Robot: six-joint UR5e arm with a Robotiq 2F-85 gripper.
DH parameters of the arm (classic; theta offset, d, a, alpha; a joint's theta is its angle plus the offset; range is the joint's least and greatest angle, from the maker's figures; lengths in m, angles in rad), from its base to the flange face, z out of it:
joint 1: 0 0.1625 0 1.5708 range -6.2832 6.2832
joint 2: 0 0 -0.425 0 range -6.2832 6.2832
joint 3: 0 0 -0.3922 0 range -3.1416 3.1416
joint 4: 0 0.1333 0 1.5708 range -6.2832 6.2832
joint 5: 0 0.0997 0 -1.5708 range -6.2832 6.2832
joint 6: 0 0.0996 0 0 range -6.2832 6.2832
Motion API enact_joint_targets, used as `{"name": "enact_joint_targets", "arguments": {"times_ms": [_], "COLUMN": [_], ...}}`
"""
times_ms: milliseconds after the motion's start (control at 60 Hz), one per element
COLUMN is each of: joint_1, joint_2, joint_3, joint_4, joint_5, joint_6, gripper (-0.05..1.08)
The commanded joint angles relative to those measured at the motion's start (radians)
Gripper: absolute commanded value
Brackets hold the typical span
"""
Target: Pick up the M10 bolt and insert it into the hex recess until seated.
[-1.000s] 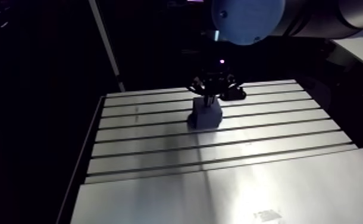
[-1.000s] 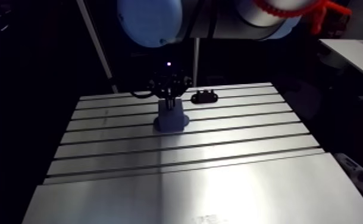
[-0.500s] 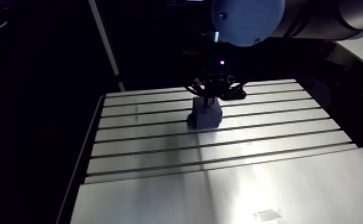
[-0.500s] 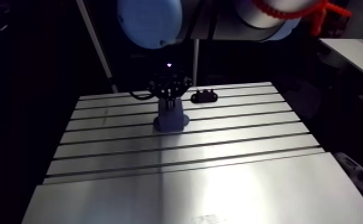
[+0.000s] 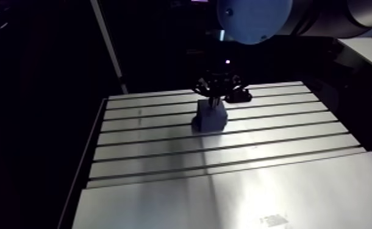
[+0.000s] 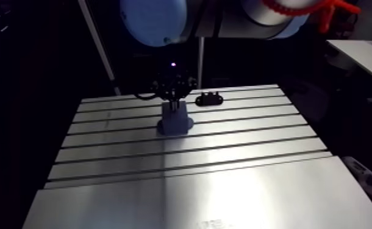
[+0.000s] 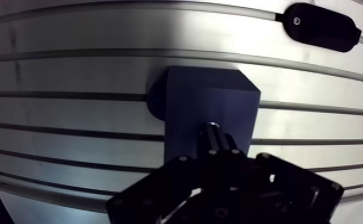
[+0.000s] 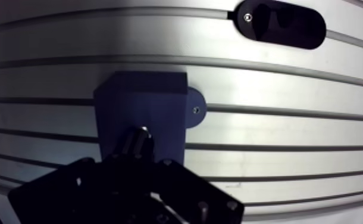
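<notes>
Worktop (image 5: 225,183): slotted aluminium, slots running across its width.

Block (image 7: 210,95): dark, square-topped, standing upright toward the far edge of the worktop, about midway along its width. It sits across one of the slots. A rounded foot (image 8: 194,110) with a small screw projects from its base on one side and lies flat on the worktop.

Claw (image 7: 216,150): directly above the block, pointing down at it. In the arm view it hangs just over the block's top. In the wrist view its two fingers (image 7: 231,146) are drawn in close and pinch the bolt between them.

Bolt (image 7: 213,132): held in the claw, projecting beyond the fingertips toward the block, with its bright end over about the middle of the block's top face. Whether the end touches the block or has entered the recess cannot be told. The recess itself cannot be made out on the dark top face.

Black oval plate (image 8: 281,22): lying flat at the far edge of the worktop, beyond the block and off to one side, apart from it. A small screw shows at one end.
</notes>
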Motion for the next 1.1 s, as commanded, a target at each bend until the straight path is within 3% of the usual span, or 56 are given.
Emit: {"name": "enact_joint_targets", "arguments": {"times_ms": [17,583,967,983,1000,1017,1033,1050,1067,1083,1100], "joint_1": [0.0,0.005,0.008,0.009,0.012,0.012,0.014,0.014,0.014,0.014,0.014], "joint_2": [-0.007,-0.026,-0.104,-0.112,-0.12,-0.12,-0.126,-0.126,-0.132,-0.132,-0.134], "joint_3": [-0.01,-0.053,-0.141,-0.146,-0.151,-0.151,-0.159,-0.159,-0.165,-0.165,-0.17], "joint_4": [0.016,0.118,0.262,0.263,0.268,0.268,0.276,0.276,0.287,0.287,0.301], "joint_5": [-0.001,-0.001,0.002,0.001,0.001,0.001,-0.003,-0.003,-0.002,-0.002,-0.004], "joint_6": [-0.001,-0.006,-0.005,-0.005,-0.006,-0.006,-0.006,-0.006,-0.006,-0.006,-0.007], "gripper": [1.08,1.08,1.06,0.96,0.75,0.75,0.49,0.49,0.24,0.24,0.01]}}
